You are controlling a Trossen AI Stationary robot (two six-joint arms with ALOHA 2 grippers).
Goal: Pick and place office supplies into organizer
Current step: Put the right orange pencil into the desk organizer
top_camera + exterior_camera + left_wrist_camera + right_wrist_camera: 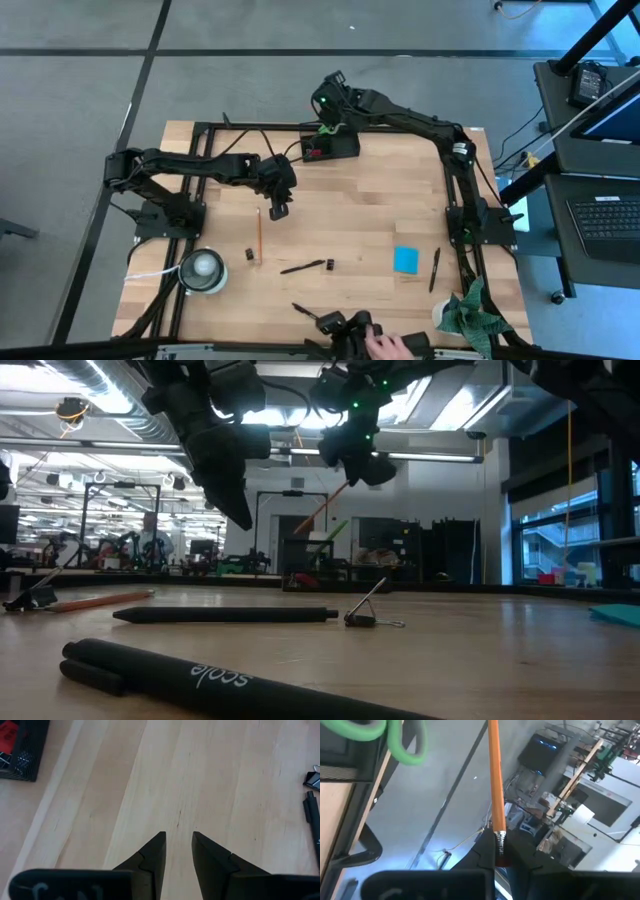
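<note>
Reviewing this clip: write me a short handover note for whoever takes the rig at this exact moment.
Right gripper: shut on an orange pencil, held above the organizer at the table's far edge.
Left gripper: open, empty, hovering over bare table near the middle.
Done: green-handled scissors and a small red piece are in the organizer.
Left: drop the held pencil in; then collect the second pencil, black pen, two small black clips, blue note pad, and the pen beside it.
</note>
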